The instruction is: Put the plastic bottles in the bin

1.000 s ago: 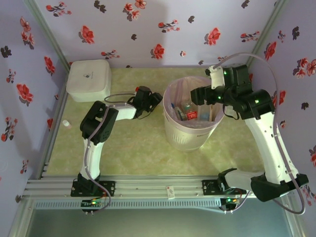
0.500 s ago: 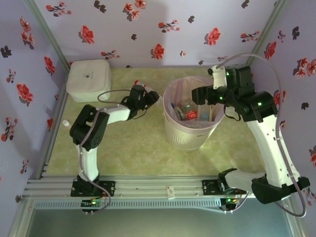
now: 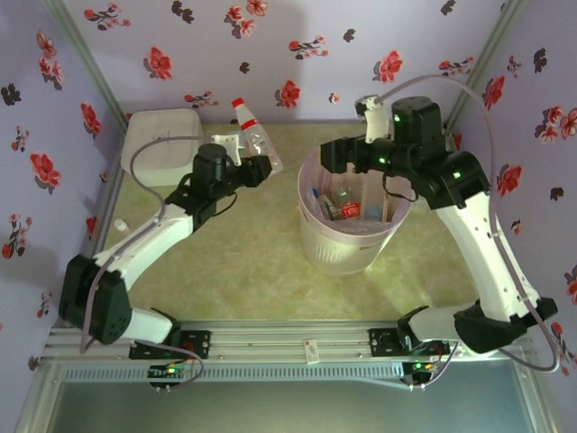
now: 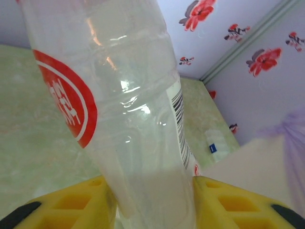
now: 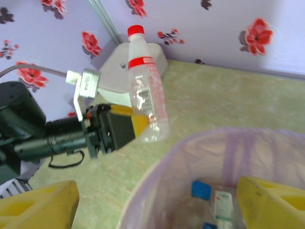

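Aloft: clear bottle [image 3: 259, 142], red cap, red label, tilted, cap toward 11 o'clock, base down; at 10 o'clock of bin [image 3: 347, 248], near rim. Bin: white ribbed, pink liner, upright. Inside: jumbled bottles [image 3: 338, 203], blue cap, red label visible.
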